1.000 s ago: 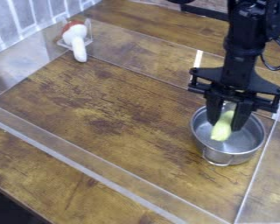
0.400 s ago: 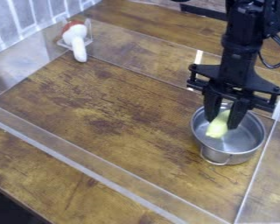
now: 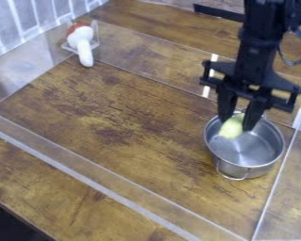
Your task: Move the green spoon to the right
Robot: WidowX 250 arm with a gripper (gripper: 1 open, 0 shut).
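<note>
- The gripper [image 3: 250, 115] has risen since the earlier frame, lifting the green spoon [image 3: 232, 126] higher over the steel pot [image 3: 248, 151].
- Its jaws are clamped on the spoon.
- The spoon hangs tilted, handle slanting down-left; its bowl is hidden.

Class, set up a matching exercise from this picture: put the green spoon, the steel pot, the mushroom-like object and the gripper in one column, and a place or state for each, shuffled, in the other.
Column 1
1. green spoon
2. steel pot
3. mushroom-like object
4. gripper

Column 2
A. far left corner
B. shut, pointing down
C. standing at the right edge
D. held above the pot

Pairs: 1-D, 2-C, 3-A, 4-B
</note>
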